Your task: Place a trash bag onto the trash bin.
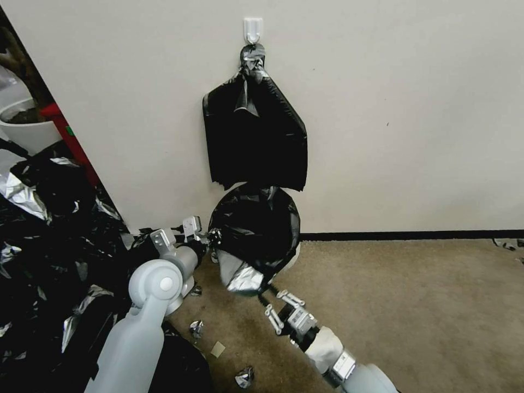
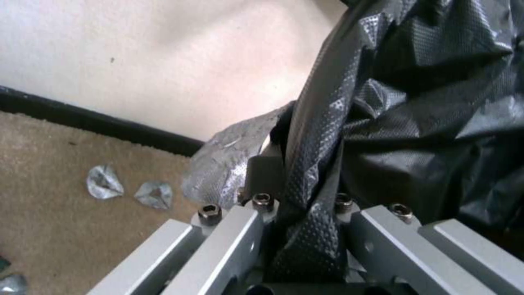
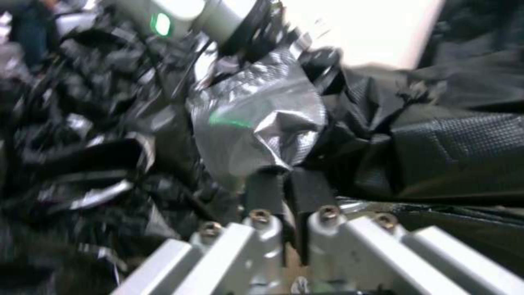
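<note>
Left hand pinching the trash bag at its left edge, right hand shut beside its silvery lower fold.

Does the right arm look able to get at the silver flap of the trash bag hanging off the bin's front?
Probably yes. The right gripper sits just below the trash bag, its fingers shut beside that flap, with nothing between them.
</note>
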Available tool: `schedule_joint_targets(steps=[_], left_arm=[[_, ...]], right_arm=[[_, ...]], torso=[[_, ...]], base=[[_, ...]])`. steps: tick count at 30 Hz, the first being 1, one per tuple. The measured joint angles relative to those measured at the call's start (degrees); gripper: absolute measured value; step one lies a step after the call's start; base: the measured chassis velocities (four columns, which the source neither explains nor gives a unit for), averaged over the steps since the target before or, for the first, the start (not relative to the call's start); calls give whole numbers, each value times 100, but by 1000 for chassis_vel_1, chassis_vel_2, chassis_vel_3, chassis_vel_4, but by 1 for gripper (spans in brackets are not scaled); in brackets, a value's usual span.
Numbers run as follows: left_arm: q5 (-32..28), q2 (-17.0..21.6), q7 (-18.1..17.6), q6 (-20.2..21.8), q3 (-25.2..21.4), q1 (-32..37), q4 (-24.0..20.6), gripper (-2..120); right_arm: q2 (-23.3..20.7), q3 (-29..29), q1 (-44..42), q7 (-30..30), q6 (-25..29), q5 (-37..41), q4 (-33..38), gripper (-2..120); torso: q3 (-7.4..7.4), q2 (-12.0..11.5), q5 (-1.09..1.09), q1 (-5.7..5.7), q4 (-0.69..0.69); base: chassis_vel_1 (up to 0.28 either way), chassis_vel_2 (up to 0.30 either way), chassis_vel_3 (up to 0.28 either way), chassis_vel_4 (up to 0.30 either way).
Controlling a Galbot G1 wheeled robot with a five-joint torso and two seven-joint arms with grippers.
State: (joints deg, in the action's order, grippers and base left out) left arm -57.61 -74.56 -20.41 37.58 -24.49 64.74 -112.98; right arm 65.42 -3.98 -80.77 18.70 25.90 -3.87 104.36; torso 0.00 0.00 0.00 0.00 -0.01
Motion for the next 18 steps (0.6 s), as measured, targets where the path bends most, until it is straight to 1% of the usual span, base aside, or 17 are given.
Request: schedule_joint_targets(steps=[1, 2, 5, 6, 10, 11, 13, 15, 18], left_arm=[[0, 0, 0, 0, 0, 0, 0, 3], [-2, 5, 0, 24, 1, 37, -64, 3], [-16, 36, 0, 96, -4, 130, -234, 3], [-16, 36, 0, 96, -4, 130, -234, 3], [-62, 83, 1, 157, -50, 243, -417, 3], [-62, 83, 1, 157, -50, 243, -417, 3], [-76, 90, 5, 180, -60, 290, -487, 3], [-79, 83, 10, 186, -61, 310, -517, 3], [-79, 62, 14, 184, -61, 309, -525, 3]], right_arm=[[0, 0, 0, 0, 0, 0, 0, 3], [45, -66, 130, 100, -16, -220, -111, 0], [167, -391, 463, 207, -88, -1074, -438, 0], [167, -391, 463, 207, -88, -1074, -438, 0], [288, -1101, 811, 520, -13, -2429, -715, 0], [288, -1101, 811, 520, -13, -2429, -715, 0], [301, -1418, 918, 759, 23, -3020, -722, 0], [296, -1564, 951, 913, 46, -3241, -685, 0], [265, -1559, 930, 876, 74, -3189, -660, 0]], torso=[[0, 0, 0, 0, 0], [0, 0, 0, 0, 0], [0, 0, 1, 0, 0], [0, 0, 1, 0, 0], [0, 0, 0, 0, 1], [0, 0, 0, 0, 1], [0, 0, 0, 0, 1], [0, 0, 0, 0, 0], [0, 0, 1, 0, 0]], base=[[0, 0, 0, 0], [0, 0, 0, 0], [0, 0, 0, 0], [0, 0, 0, 0], [0, 0, 0, 0], [0, 0, 0, 0], [0, 0, 0, 0], [0, 0, 0, 0], [0, 0, 0, 0]])
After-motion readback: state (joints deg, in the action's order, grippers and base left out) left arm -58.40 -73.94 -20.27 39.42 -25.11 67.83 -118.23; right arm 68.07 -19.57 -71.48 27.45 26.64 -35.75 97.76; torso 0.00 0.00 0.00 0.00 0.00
